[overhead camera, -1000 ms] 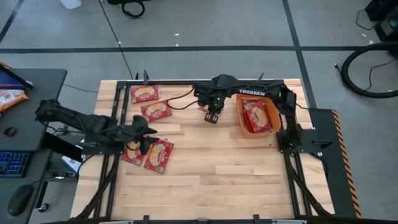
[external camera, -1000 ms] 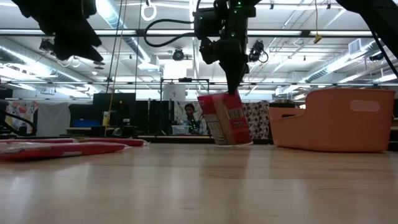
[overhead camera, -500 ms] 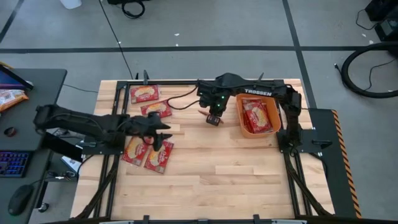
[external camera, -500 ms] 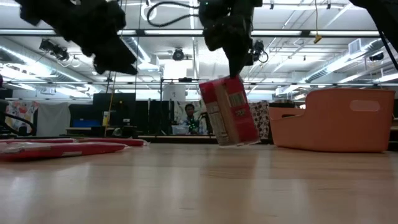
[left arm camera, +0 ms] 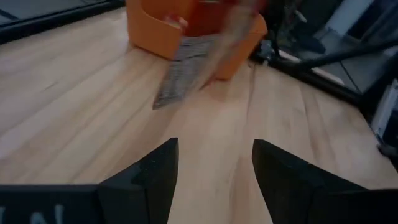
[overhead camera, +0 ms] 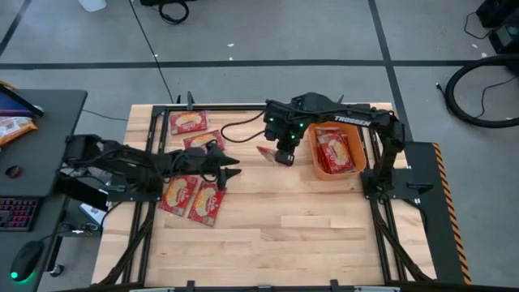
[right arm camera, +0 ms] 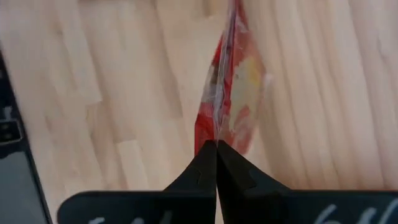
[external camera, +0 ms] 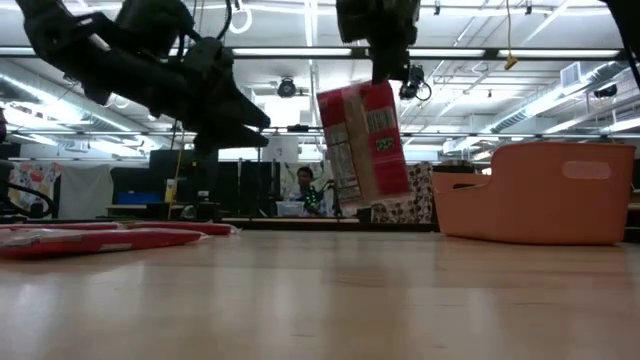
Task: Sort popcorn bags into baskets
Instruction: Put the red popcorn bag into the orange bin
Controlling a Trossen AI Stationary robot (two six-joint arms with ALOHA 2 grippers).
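Observation:
My right gripper [overhead camera: 283,156] is shut on one red popcorn bag [external camera: 362,145], just left of the orange basket [overhead camera: 315,166]. The basket holds red packets [overhead camera: 334,150] and shows in the low view as a tall-sided bin [external camera: 540,195]. My left gripper [overhead camera: 231,169] is open and hovers over bare wood right of two packets [overhead camera: 195,199] that lie flat. Two more packets [overhead camera: 188,122] lie flat near the far left corner, one partly under the left arm. The left wrist view looks past open fingers [left arm camera: 214,168] at the hanging bag [left arm camera: 186,74]. My right gripper pinches the bag's upper edge [right arm camera: 216,134] between its two shut fingers, coming from above and pointing down. The bag hangs below the fingers, slightly tilted, and its lower end [external camera: 372,205] is clear of the table.
A desk with an orange snack bag [overhead camera: 12,128] and a keyboard stands beyond the table's left edge. Black frame rails run along both table sides. Bare wood [overhead camera: 308,227] fills the near half of the table. A person sits far off in the room [external camera: 305,190].
My right gripper has risen and moved toward the basket, staying shut; the bag's lower end, which rested on the table, is now lifted clear. My left gripper has travelled toward the table's right, from over the two flat packets to bare wood beside them.

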